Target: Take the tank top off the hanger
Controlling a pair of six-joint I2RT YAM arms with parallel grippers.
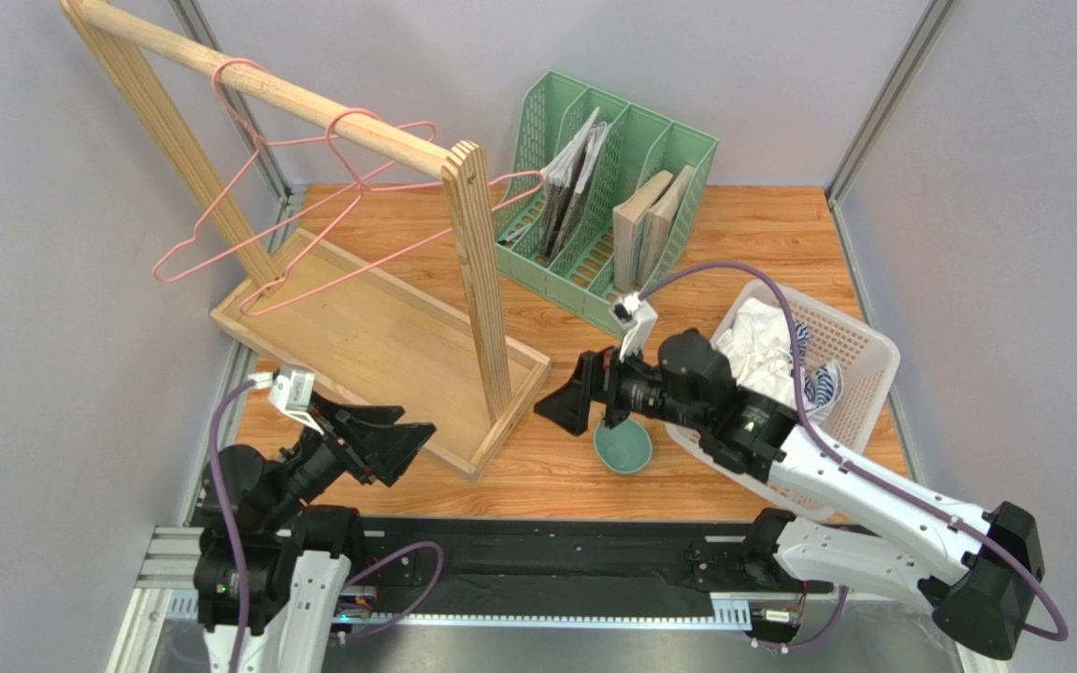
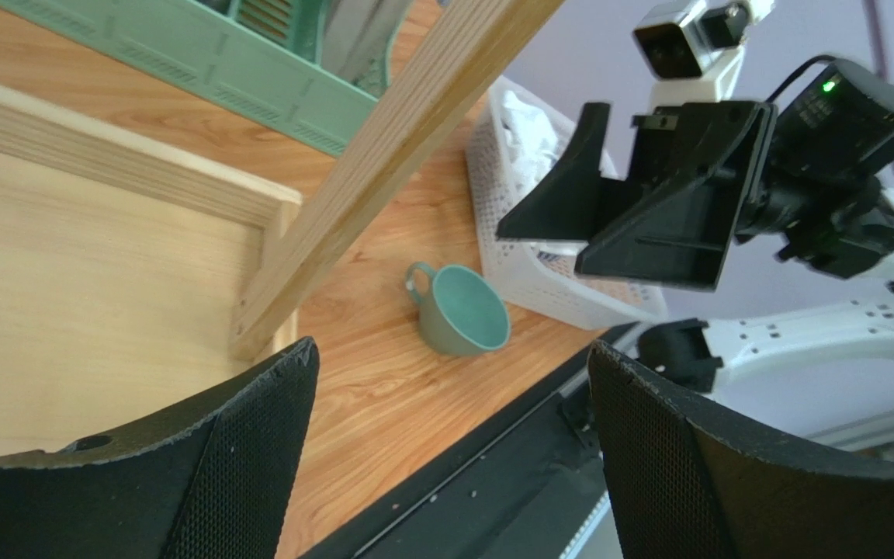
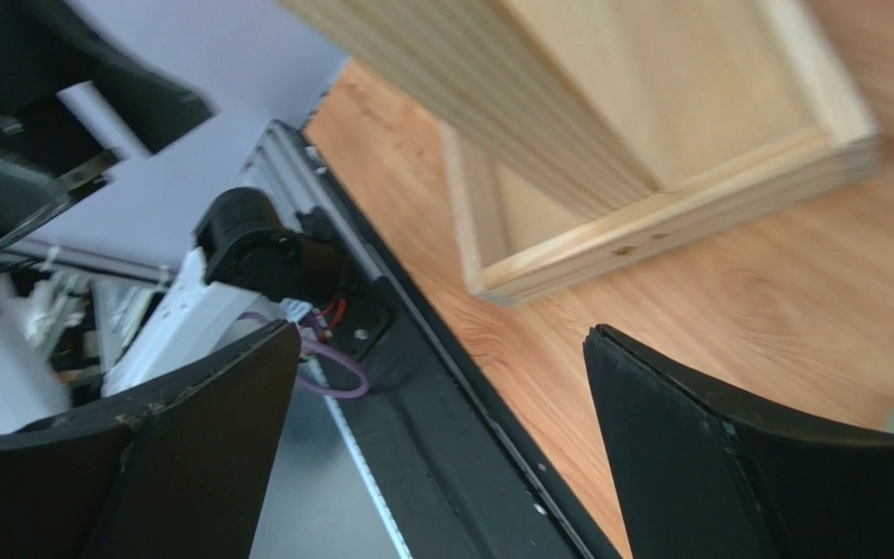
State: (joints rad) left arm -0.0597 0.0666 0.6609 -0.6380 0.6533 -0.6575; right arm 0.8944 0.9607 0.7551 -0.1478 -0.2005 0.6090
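My left hand was open, with nothing in it. It hung well above the table by the front corner of the wood rack. My right hand was open wide too, and it held nothing. It hung above the table, close to a teal cup and near the rack's front post. My 2 hands pointed at each other.

The 2 pink hangers hung bare on the rail. A white cloth that looked like the tank top lay bunched up in the white basket on my right, well apart from the hangers. Behind the cup stood a green file box with books and papers in its slots. Their covers were too small for me to read.
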